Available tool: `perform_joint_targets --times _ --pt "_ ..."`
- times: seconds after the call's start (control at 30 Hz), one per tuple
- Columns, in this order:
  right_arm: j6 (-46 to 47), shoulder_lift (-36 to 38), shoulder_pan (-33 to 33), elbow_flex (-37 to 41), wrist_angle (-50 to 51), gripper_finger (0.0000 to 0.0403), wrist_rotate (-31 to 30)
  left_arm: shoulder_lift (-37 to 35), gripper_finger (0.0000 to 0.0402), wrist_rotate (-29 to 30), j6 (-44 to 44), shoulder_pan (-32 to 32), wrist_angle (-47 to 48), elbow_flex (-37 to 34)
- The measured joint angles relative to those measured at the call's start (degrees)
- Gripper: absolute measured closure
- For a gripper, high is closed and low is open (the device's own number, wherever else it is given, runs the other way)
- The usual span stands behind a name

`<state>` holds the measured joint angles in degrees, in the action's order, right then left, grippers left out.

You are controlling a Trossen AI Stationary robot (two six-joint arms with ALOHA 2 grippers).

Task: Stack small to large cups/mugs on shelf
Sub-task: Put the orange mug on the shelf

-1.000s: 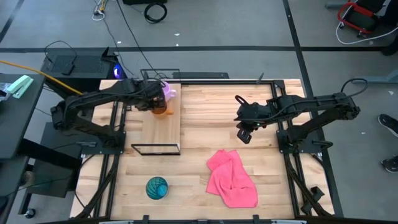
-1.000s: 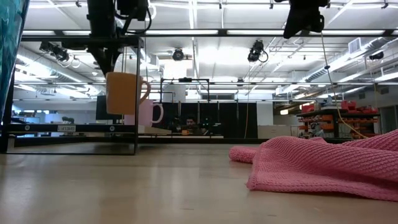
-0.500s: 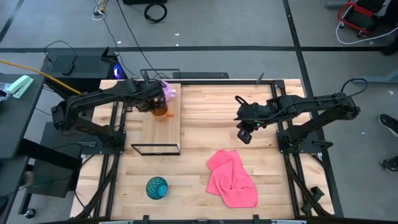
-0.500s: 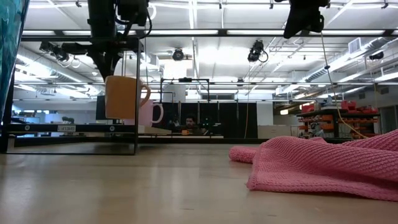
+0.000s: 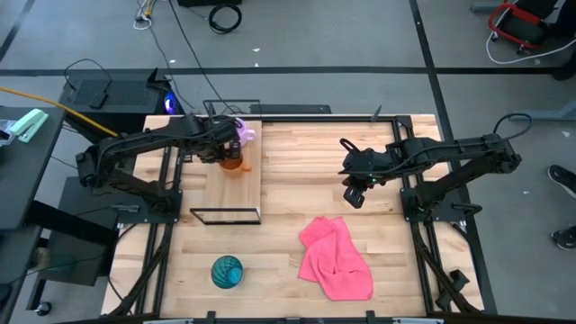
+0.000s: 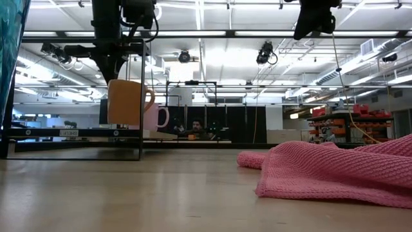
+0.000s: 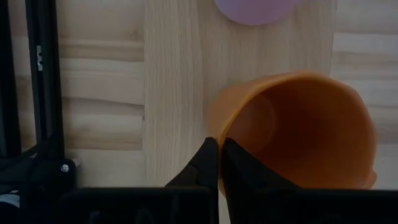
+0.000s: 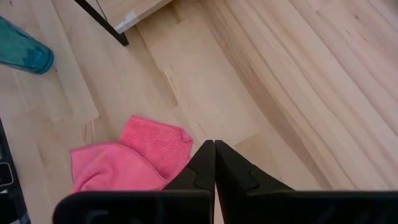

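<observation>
My left gripper [image 5: 225, 150] is shut on the orange mug [image 5: 234, 163], which hangs over the far part of the light-wood shelf [image 5: 236, 184]. In the low view the orange mug [image 6: 125, 102] hangs just above the board. The pale purple mug [image 5: 245, 133] stands upright on the shelf behind it and also shows in the left wrist view [image 7: 255, 9]. The teal cup [image 5: 227, 271] stands on the tabletop near the front edge. My right gripper [image 5: 353, 193] hovers shut and empty above the table's right half. My left gripper pinches the orange mug's wall at its rim [image 7: 231, 127], one finger [image 7: 244, 171] inside the mug and one finger [image 7: 202, 168] outside. The fingers come from above, pointing down. The mug hangs upright below them, mouth up, its handle toward the table's right.
A pink cloth [image 5: 335, 256] lies crumpled on the table's front right, below my right gripper. The shelf's thin black frame [image 5: 225, 216] edges the board's near end. The teal cup looms at the low view's left edge [image 6: 9, 58].
My left gripper has gone down a little with the orange mug, which stays upright and now hangs closer to the shelf board.
</observation>
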<state>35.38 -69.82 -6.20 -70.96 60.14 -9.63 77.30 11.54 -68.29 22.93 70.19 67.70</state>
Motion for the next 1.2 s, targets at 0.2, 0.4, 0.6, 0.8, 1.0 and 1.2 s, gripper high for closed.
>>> perform_joint_targets --times 0.2,0.4,0.6,0.8,1.0,1.2 --pt "0.0 0.0 0.0 0.0 0.0 0.0393 0.0 1.3 0.0391 0.0 0.8 -0.3 0.6 0.0" --pt "0.0 0.0 0.0 0.0 0.0 0.0393 0.0 2.0 0.0391 -0.3 1.6 -0.5 0.1 0.0" --pt "0.0 0.0 0.0 0.0 0.0 0.0393 0.0 2.6 0.0391 -0.4 1.6 -0.5 -0.5 -0.7" --pt "0.0 0.0 0.0 0.0 0.0 0.0393 0.0 2.4 0.0384 -2.1 -0.5 -0.7 -1.9 -3.1" --pt "0.0 0.0 0.0 0.0 0.0 0.0393 0.0 2.1 0.0376 -1.7 -2.5 -1.8 -2.5 -3.2" --pt "0.0 0.0 0.0 0.0 0.0 0.0393 0.0 2.1 0.0381 -2.6 -2.7 -2.1 -2.8 -2.6"
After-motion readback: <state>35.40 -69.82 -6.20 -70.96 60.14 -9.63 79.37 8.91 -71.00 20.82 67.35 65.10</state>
